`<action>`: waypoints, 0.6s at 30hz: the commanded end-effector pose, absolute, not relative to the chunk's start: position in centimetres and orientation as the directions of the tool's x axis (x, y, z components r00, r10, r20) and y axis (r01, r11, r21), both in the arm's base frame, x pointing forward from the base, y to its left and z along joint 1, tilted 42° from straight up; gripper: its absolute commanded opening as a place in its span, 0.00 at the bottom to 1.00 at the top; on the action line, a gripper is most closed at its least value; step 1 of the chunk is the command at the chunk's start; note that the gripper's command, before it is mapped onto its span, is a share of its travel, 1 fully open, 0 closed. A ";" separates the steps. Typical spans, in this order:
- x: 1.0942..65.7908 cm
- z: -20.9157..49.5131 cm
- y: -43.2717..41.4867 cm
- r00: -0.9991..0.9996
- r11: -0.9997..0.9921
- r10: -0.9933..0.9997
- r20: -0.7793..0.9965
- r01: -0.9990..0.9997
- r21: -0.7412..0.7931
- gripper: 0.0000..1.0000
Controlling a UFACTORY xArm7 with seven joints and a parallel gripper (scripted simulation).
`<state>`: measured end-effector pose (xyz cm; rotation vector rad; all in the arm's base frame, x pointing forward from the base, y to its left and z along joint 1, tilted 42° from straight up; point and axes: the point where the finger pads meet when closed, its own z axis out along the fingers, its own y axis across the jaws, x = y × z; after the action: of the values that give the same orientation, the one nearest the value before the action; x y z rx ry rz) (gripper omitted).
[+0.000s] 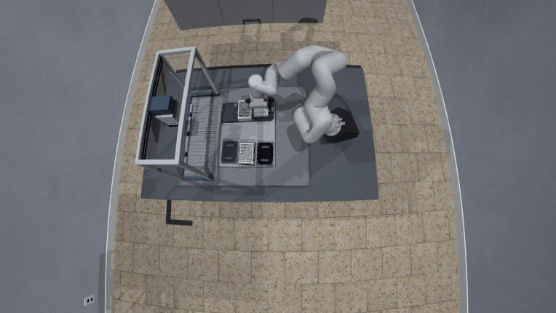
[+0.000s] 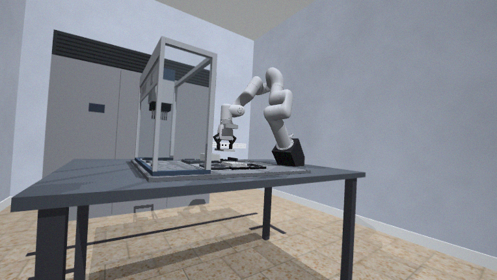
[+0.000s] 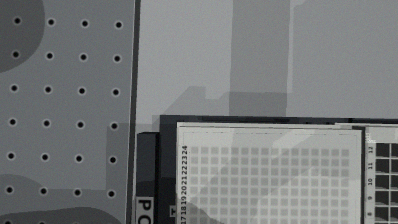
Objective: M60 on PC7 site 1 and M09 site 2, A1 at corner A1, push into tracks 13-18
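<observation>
Gripper (image 2: 224, 144) spread wide, clamped on M60 (image 3: 270, 172), held above PC7 (image 1: 229, 112) beside M09 (image 1: 243, 110).

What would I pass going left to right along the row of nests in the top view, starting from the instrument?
Instrument frame → loading rails → empty dark nest → M06 in the middle nest → empty black nest.

Smooth white arm (image 2: 277, 104) of rounded, tube-like links, bulbous joints, rising from a black block base (image 2: 296, 159); dark-fingered hand (image 2: 224, 145) under a pale boxy wrist.
</observation>
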<state>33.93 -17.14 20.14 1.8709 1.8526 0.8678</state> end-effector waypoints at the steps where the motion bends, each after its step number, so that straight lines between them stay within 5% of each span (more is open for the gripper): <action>1: 34.4 19.8 -17.2 -0.050 -0.071 0.985 0.166 0.756 0.651 0.00; 18: 36.0 17.9 -16.8 -0.051 -0.071 0.985 0.166 0.756 0.651 0.00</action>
<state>35.66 -16.72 18.17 1.8709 1.8527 0.8678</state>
